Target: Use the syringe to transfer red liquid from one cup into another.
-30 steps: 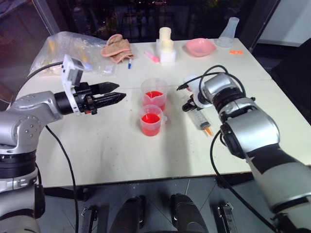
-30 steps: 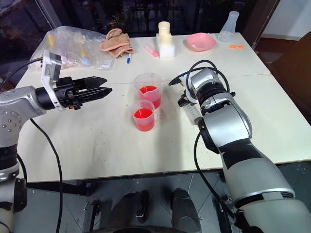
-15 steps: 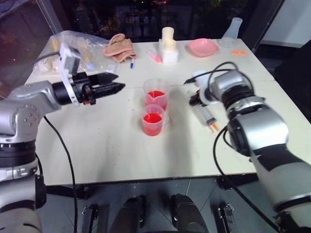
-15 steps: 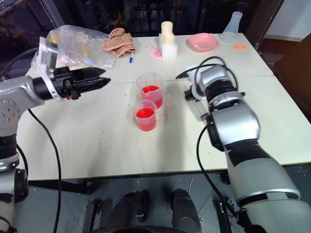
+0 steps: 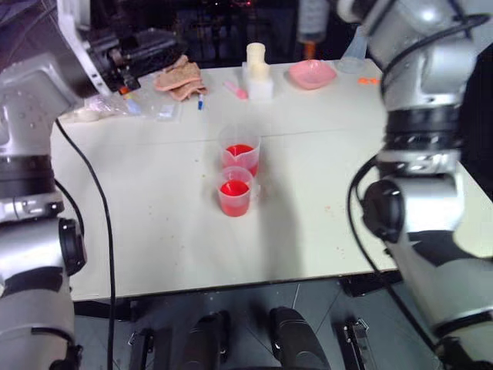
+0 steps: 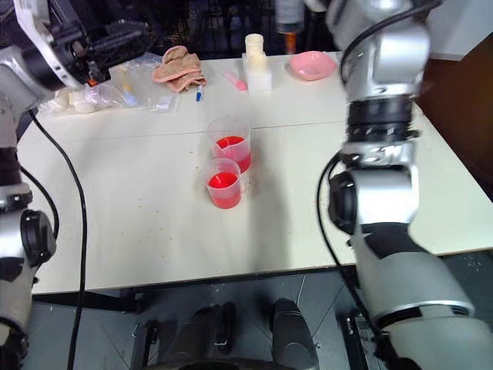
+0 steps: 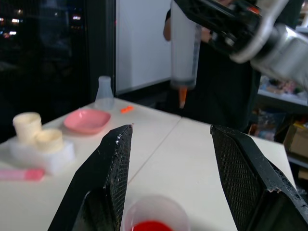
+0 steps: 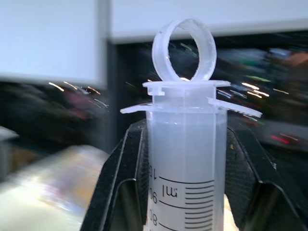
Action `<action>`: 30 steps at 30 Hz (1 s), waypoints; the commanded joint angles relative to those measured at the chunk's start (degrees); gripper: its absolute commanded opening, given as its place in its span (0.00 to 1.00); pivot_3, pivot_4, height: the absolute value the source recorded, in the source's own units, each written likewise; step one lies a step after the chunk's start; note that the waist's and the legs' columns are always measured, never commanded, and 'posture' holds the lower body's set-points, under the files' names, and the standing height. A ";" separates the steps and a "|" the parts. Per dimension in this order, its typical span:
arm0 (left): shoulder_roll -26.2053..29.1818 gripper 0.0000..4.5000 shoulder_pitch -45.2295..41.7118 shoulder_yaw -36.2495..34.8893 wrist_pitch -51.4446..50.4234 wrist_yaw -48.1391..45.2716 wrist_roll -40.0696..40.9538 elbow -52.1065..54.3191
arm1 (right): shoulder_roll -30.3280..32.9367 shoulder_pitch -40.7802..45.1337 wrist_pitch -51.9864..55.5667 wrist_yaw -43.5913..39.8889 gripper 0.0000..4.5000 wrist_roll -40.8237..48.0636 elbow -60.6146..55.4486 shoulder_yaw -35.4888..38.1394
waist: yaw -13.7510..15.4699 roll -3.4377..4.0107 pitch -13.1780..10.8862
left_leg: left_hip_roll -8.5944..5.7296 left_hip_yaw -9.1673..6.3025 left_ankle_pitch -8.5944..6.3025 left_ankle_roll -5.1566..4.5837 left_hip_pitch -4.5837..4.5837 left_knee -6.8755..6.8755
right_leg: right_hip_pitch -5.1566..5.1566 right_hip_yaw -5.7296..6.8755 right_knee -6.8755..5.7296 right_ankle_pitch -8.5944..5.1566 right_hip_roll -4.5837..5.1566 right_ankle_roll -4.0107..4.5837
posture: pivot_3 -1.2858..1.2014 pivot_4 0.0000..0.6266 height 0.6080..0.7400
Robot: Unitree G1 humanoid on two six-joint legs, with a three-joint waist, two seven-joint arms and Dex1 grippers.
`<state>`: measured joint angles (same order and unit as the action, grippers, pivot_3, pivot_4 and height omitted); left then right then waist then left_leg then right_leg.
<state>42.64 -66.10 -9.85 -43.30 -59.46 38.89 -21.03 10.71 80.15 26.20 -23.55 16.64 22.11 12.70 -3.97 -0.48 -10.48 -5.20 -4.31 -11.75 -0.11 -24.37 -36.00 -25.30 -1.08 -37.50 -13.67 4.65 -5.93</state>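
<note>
Two clear cups stand mid-table, each holding red liquid: the taller, wider cup (image 5: 240, 153) is just behind the shorter one (image 5: 234, 193). My right gripper (image 8: 185, 131) is raised high above the table's far side and shut on the barrel of the clear syringe (image 7: 184, 45). The syringe hangs upright with its orange tip (image 7: 183, 95) pointing down and its ring-ended plunger (image 8: 184, 45) on top. My left gripper (image 7: 170, 127) is open and empty, held up over the table's far left, well apart from the cups.
Along the far edge are a pink bowl (image 5: 312, 73), a clear flask (image 5: 354, 48), a white block with cream cylinders (image 5: 258, 73), a pink marker (image 5: 239, 90), a cloth (image 5: 179, 77) and a plastic bag (image 5: 115, 104). A person in dark clothes (image 7: 216, 91) stands beyond the table.
My right arm has swung the syringe from low over the table to high above the far side, and it is now upright. My left gripper has risen too. The cups stay put.
</note>
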 commanded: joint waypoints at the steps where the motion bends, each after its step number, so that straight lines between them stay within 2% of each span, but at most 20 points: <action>1: 0.50 0.60 -1.67 -0.57 0.74 -1.23 -0.70 -0.33 | -5.49 -3.67 -5.52 0.03 0.32 5.25 -4.97 1.26 | 0.04 0.00 0.00 | -0.01 -0.01 0.00 0.00 0.00 0.00 | -0.02 -0.01 -0.05 0.00 0.00 0.00 | 0.52 0.24 1.00; 8: 1.10 0.60 -1.97 -1.41 -2.70 -0.99 0.17 3.17 | -12.94 -15.90 -20.72 1.30 0.32 2.19 -3.03 -3.12 | 0.30 -0.01 0.00 | -0.07 -0.07 0.00 0.00 -0.07 -0.03 | -0.04 -0.03 -0.06 0.02 0.01 -0.04 | 0.52 0.24 1.00; 16: 0.30 0.60 -2.56 -1.51 -6.39 0.49 0.76 5.88 | -15.38 -23.51 -35.84 1.52 0.32 -3.57 5.35 -7.64 | -0.12 -0.01 0.00 | -0.03 -0.08 0.04 0.07 -0.03 0.02 | -0.10 -0.03 -0.11 0.02 -0.09 -0.04 | 0.52 0.24 1.00; 30: -4.58 0.60 1.22 1.04 -7.33 1.51 0.14 8.08 | -16.32 -30.33 -43.94 3.35 0.32 -8.96 10.86 -12.02 | -0.04 -0.01 0.00 | -0.04 -0.10 0.13 0.21 -0.01 -0.02 | -0.10 -0.04 -0.24 0.02 -0.09 -0.03 | 0.52 0.24 1.00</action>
<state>37.64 -63.69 -8.34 -51.82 -57.41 39.18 -13.52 -5.05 49.40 -16.11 -20.46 8.13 34.25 1.58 -4.01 -0.48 -10.48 -5.23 -4.41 -11.62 0.10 -24.38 -36.01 -25.40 -1.12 -37.75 -13.65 4.56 -5.97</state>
